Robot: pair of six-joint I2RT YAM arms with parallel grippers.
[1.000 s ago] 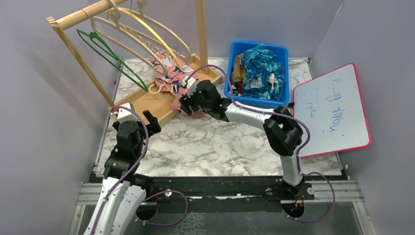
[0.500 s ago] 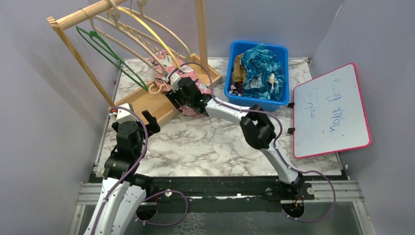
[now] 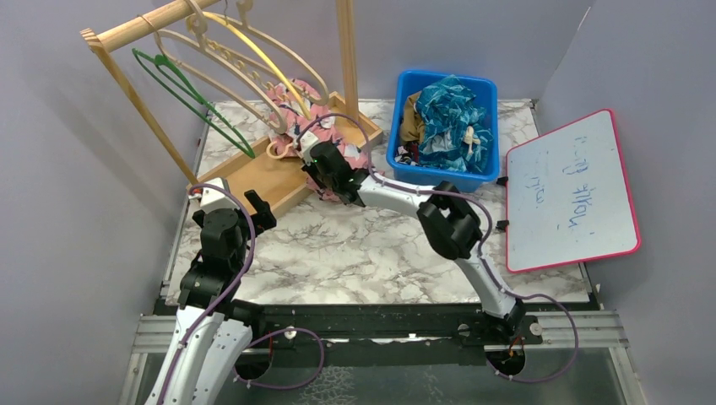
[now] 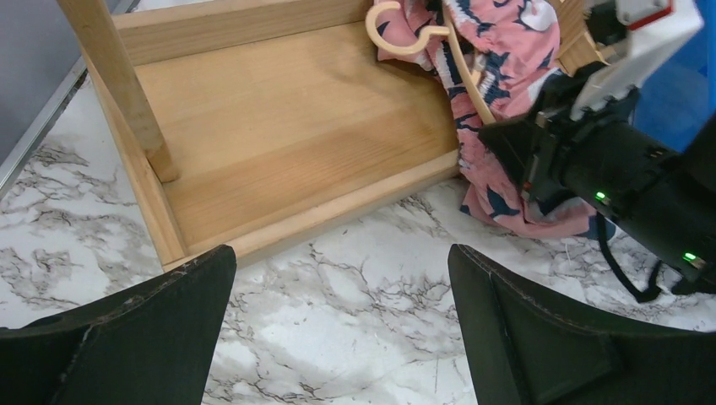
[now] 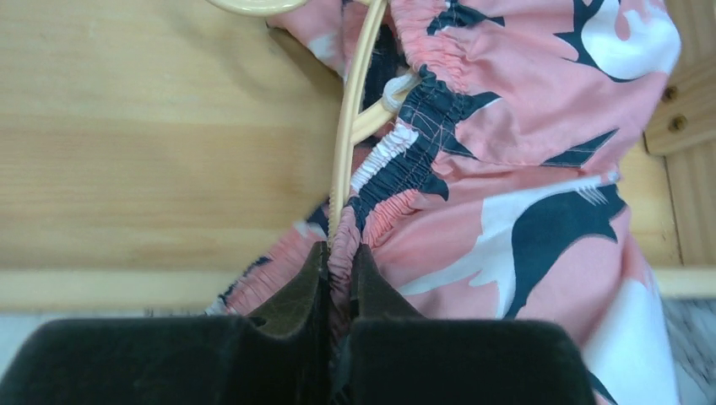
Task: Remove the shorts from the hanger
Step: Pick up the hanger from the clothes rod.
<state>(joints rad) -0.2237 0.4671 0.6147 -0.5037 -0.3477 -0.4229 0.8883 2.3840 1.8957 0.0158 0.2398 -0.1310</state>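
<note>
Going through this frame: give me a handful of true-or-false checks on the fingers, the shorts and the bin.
1. The right fingers are closed on the waistband of the pink shorts. True.
2. The left fingers hold the hanger. False: the left fingers are open over the marble table, apart from the cream hanger.
3. The blue bin is empty. False: the blue bin holds teal patterned cloth and other fabric.
4. The pink shorts are on the cream hanger. True.
5. A green hanger hangs from the wooden rail. True.
</note>
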